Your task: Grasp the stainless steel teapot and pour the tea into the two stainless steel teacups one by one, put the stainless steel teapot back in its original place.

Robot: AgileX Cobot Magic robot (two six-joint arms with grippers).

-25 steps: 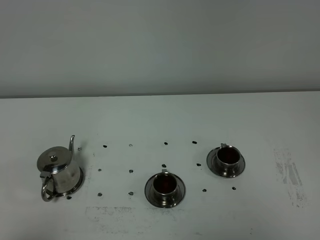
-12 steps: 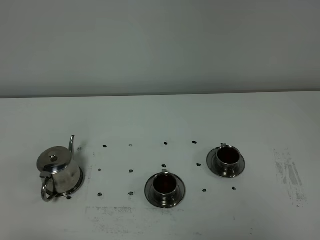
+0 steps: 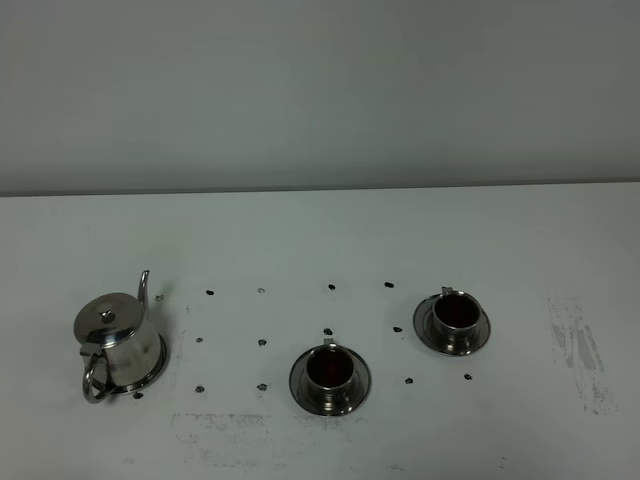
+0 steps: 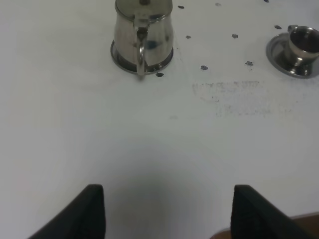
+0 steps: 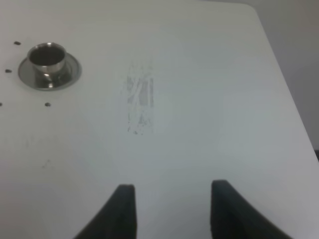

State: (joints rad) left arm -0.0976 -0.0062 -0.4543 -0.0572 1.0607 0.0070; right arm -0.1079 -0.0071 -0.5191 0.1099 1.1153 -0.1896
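The stainless steel teapot (image 3: 118,338) stands upright on its round steel plate (image 3: 155,374) at the left of the table, spout pointing back, loop handle toward the front; it also shows in the left wrist view (image 4: 143,33). Two steel teacups on steel saucers hold reddish-brown tea: one at front middle (image 3: 330,372), one to the right (image 3: 455,317). The left wrist view shows the front cup (image 4: 303,45); the right wrist view shows the right cup (image 5: 48,59). My left gripper (image 4: 167,211) is open and empty, well short of the teapot. My right gripper (image 5: 169,209) is open and empty, far from the cup.
The white table (image 3: 320,240) carries small dark dot marks around the cups and a grey scuffed patch (image 3: 577,345) at the right, also in the right wrist view (image 5: 140,97). The table's right edge (image 5: 279,74) and front edge (image 4: 299,219) are near the grippers.
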